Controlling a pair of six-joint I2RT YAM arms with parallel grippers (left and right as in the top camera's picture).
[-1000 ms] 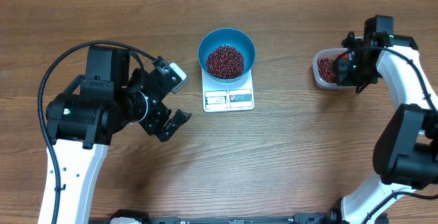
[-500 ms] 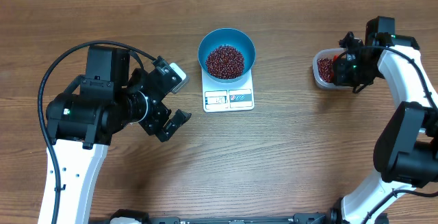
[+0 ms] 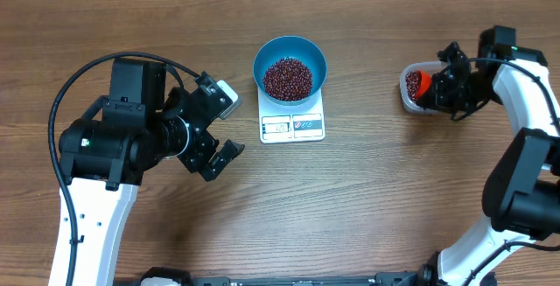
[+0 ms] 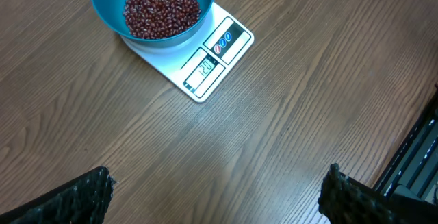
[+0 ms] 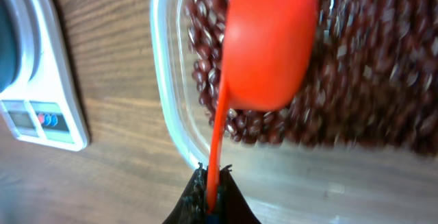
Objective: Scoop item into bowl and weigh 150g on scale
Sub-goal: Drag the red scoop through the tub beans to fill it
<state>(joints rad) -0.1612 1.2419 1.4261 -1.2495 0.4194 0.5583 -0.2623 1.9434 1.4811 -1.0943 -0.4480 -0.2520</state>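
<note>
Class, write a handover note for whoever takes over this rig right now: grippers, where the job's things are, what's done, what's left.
Left gripper: open, empty, above the table, left of the scale.
Right gripper: shut on the scoop handle; scoop over the beans in the tub.
The bowl sits on the scale with a heap of beans inside.
Done: some beans are in the bowl.
Left: read the display (too blurred here), then add or remove beans to reach the target.
</note>
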